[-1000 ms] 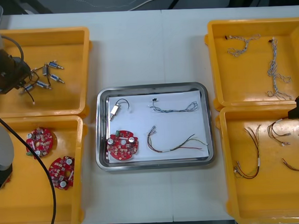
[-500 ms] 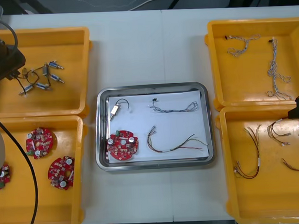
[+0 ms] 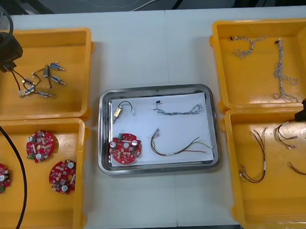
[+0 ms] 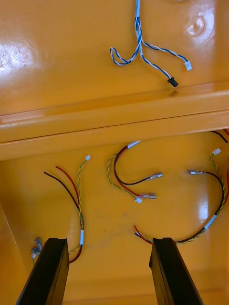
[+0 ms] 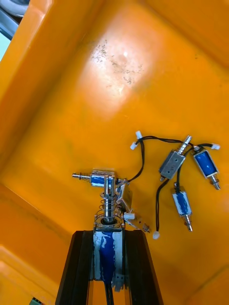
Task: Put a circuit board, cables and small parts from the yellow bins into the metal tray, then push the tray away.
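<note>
Your left tool point(image 5: 109, 234) is over the far left yellow bin point(image 3: 43, 37), near its outer wall, and it is clenched on a small metal part point(image 5: 106, 250) with a blue body, whose spring end sticks out past the fingertips. Just off that end a second part point(image 5: 95, 178) lies crosswise, touching or tangled with it; you cannot tell which. Three more loose small metal parts point(image 5: 183, 164) with black leads lie close together on the bin floor, a little apart from the held one. Your right tool point(image 4: 107, 243) sits at the table's right edge above the near right bin point(image 3: 279, 210), released, with its fingers point(image 4: 47, 271) spread wide and nothing between them. Below it lie red and yellow cables point(image 4: 131, 178), and across the bin wall, in the far right bin point(image 3: 261, 26), is a twisted blue and white cable point(image 4: 140, 47). The metal tray point(image 3: 154, 89) stands between the bins at the middle of the table point(image 3: 150, 48), white inside. It holds a round red circuit board point(image 3: 125, 149) at its near left, a tray part point(image 3: 117, 112) at its far left, a blue and white tray cable point(image 3: 178, 110) at its far right and a red and yellow tray cable point(image 3: 180, 146) at its near right. Three spare circuit boards point(image 3: 40, 145) lie in the near left bin point(image 3: 45, 215).
</note>
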Action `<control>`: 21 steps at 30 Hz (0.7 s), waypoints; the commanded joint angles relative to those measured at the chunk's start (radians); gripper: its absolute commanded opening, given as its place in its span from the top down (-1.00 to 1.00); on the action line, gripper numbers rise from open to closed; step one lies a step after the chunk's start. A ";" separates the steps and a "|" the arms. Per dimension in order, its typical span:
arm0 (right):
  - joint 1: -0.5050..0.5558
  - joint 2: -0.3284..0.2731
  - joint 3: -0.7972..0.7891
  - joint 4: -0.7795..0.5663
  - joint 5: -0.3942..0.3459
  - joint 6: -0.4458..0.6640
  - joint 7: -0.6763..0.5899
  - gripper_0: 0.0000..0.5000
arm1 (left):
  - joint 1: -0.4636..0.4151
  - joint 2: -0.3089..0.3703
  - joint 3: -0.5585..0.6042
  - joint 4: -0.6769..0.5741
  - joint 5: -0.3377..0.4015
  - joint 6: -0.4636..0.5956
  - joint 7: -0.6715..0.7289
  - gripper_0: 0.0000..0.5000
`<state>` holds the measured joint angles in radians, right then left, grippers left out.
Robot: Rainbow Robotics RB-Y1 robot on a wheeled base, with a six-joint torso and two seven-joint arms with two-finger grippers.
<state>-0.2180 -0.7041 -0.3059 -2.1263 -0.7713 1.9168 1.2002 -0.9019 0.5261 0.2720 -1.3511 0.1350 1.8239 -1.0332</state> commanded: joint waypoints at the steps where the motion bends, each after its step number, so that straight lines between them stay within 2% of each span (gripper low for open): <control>1: 0.014 -0.035 -0.032 -0.032 -0.008 0.003 -0.042 -1.00 | 0.005 0.054 -0.022 -0.046 0.020 0.012 -0.002 1.00; 15: 0.014 -0.035 -0.032 -0.032 -0.008 0.003 -0.042 -1.00 | 0.012 0.052 -0.022 -0.046 0.035 0.006 -0.013 1.00; 21: 0.014 -0.035 -0.032 -0.032 -0.008 0.003 -0.042 -1.00 | 0.044 0.052 -0.024 -0.046 0.034 -0.041 -0.022 1.00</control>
<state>-0.2178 -0.7041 -0.3059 -2.1264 -0.7713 1.9168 1.2002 -0.8829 0.5300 0.2651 -1.3603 0.1621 1.8109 -1.0333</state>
